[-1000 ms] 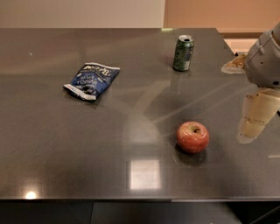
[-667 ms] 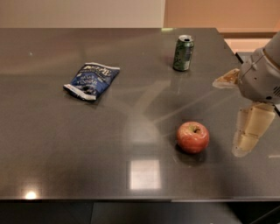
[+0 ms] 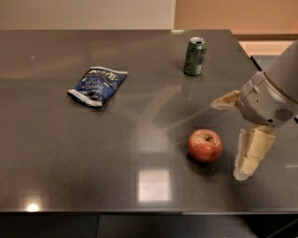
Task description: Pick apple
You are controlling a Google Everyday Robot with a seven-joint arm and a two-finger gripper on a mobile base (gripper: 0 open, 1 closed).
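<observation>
Apple (image 3: pixel 205 145) is lying ungrasped on the table (image 3: pixel 70 162); gripper (image 3: pixel 227 139) is hovering just right of it, jaws gaping wide and holding nothing, grasp and lift pending.

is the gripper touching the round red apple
No, the open gripper hangs just right of the apple, with bare tabletop between them.

A dark, glossy table (image 3: pixel 70 153) fills the view, with a square glare of light near its front edge. Behind it runs a pale wall (image 3: pixel 84 14) that gives way to a tan panel (image 3: pixel 237 14) at right. The tool (image 3: pixel 228 139) hangs over the table's right side, fingers spread.
</observation>
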